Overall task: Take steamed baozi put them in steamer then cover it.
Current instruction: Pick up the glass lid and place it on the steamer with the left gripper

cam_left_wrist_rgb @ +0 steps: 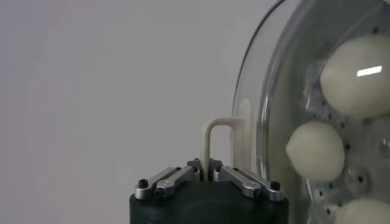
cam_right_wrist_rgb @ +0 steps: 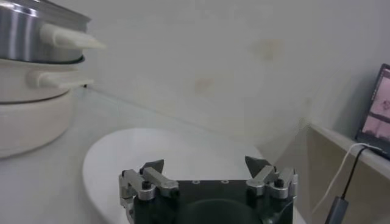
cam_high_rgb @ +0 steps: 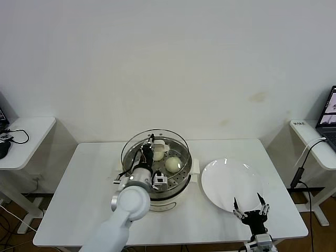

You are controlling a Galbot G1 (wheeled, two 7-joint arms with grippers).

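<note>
Nearest the head camera, the right gripper (cam_high_rgb: 251,205) hung idle at the near edge of the counter (cam_high_rgb: 79,189), its jaws spread wide with nothing between them, just over the near rim of the bare white plate (cam_high_rgb: 231,185).

Farther in, the left gripper (cam_high_rgb: 153,142) held the cover (cam_high_rgb: 155,148) above the steamer (cam_high_rgb: 157,199). In the left wrist view its jaws were clenched on the cream handle (cam_left_wrist_rgb: 214,139) at the centre of the glass, the loop standing between the fingers. The cover hovered tilted over the pot's mouth; whether its rim touched the steel yet could not be told. Through the glass, steamed baozi (cam_left_wrist_rgb: 315,150) lay on the perforated tray; three showed in the wrist view, two clearly from the head view, and the fourth could not be made out.

The cover was probably fairly heavy for its size, rigid, and breakable, with a smooth metal rim likely to slide on the steel. The centre handle looked like the only sound place to grip it, and it would want a level, slow lowering. The buns looked soft and light, easily dented, so the glass ought to settle without pressing them.
</note>
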